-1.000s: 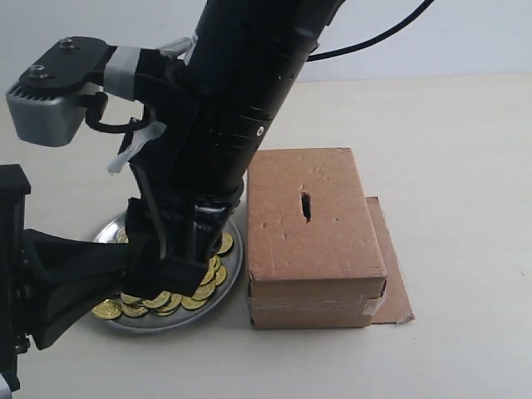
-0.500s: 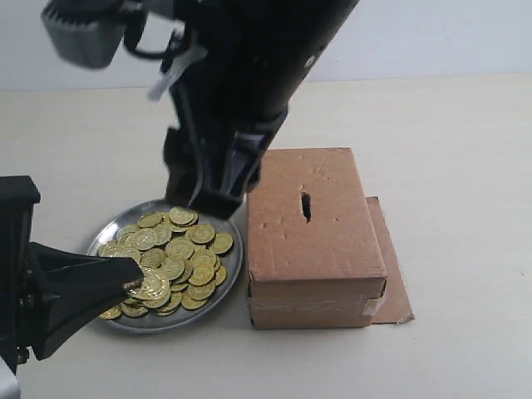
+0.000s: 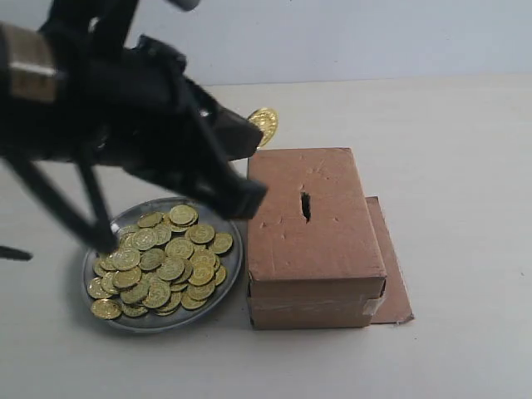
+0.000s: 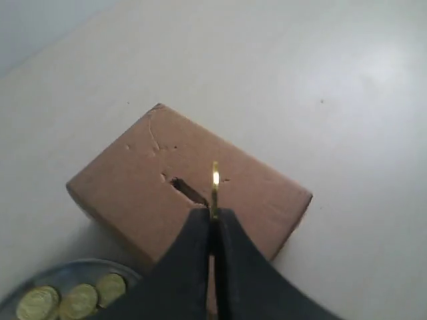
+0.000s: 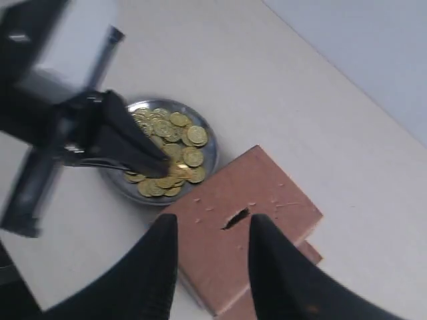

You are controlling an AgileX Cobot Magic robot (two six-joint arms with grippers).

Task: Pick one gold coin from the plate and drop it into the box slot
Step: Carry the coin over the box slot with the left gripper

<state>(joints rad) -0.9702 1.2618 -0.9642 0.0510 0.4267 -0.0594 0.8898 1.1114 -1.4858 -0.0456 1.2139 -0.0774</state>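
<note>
My left gripper [image 3: 252, 135] is shut on one gold coin [image 3: 264, 125], held in the air just beyond the far left corner of the brown box [image 3: 314, 237]. In the left wrist view the coin [image 4: 215, 181] stands on edge between the closed fingertips [image 4: 200, 223], beside the dark slot [image 4: 187, 191]. The slot [image 3: 306, 206] is uncovered. The silver plate [image 3: 233, 268] with several coins lies left of the box. My right gripper [image 5: 212, 230] hangs open high above the box [image 5: 267, 250], with the slot [image 5: 237, 218] between its fingers; it is out of the exterior view.
A flat cardboard sheet [image 3: 395, 278] sticks out from under the box on the right. The blurred black left arm [image 3: 100, 100] fills the upper left of the exterior view, above the plate. The right wrist view also shows the plate [image 5: 211, 155].
The right arm rose off the plate and left the exterior view. The left gripper took a coin from the right gripper, lifted it, and carried it up toward the box's far left corner.
</note>
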